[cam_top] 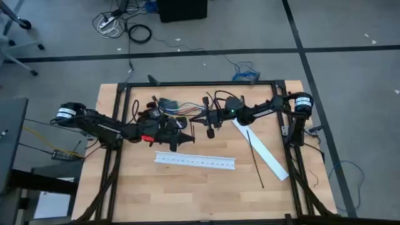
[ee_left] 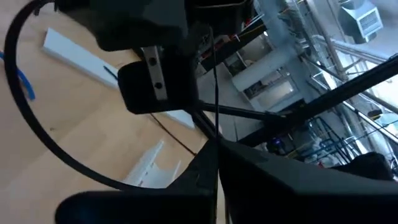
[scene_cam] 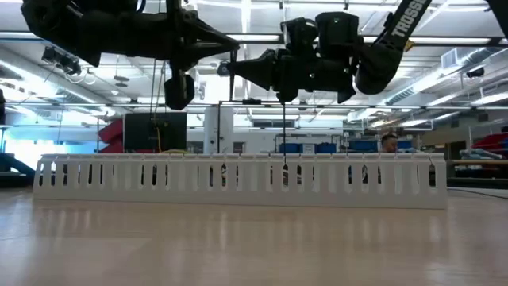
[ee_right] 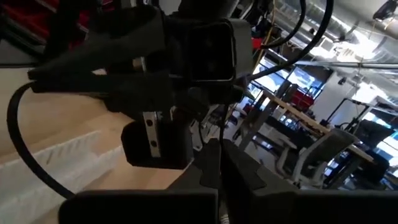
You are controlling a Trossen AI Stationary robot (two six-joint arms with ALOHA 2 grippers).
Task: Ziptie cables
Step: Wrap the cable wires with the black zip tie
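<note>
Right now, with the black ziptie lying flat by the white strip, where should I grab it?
Probably the ziptie half lying on bare wood, away from the flat white strip. Come straight down, fingers straddling its width: it lies flat and very thin, so a sideways approach would catch nothing.

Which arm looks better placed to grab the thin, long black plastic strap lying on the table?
Probably the right: the thin black plastic strap lies on its side; the right gripper is nearer than the left gripper.
</note>
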